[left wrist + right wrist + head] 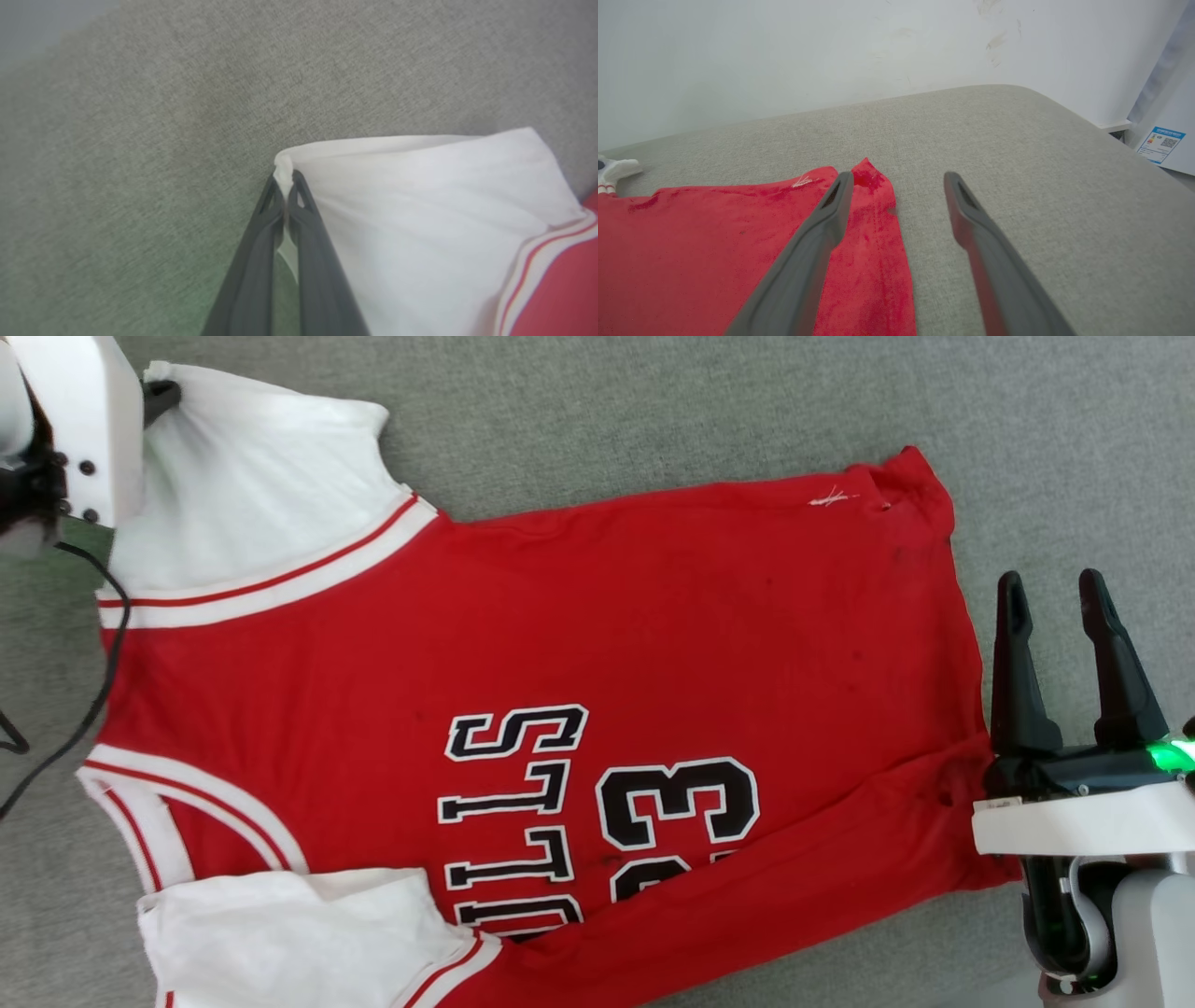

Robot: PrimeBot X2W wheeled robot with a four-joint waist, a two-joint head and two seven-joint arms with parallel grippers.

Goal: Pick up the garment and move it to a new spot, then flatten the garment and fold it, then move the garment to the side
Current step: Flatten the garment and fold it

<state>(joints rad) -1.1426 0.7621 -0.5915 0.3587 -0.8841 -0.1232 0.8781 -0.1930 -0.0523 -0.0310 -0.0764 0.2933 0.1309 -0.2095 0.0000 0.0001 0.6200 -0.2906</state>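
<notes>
From the head view, the garment (597, 644) lies flat on a grey fabric surface (653, 411). Its long axis runs left to right, with the collar and sleeves at the left, the hem (966, 644) at the right and the lettering sideways. The left end effector (161, 398) sits at the far left, on the tip of the far white sleeve (252, 476). The right end effector (1052, 588) stands spread just right of the hem, gripping nothing. In the left wrist view, the fingers are pinched together on a corner of that sleeve. In the right wrist view, the fingers are wide apart and empty, one over the hem's far corner and the other over bare fabric, with a pale wall (784, 46) beyond.
</notes>
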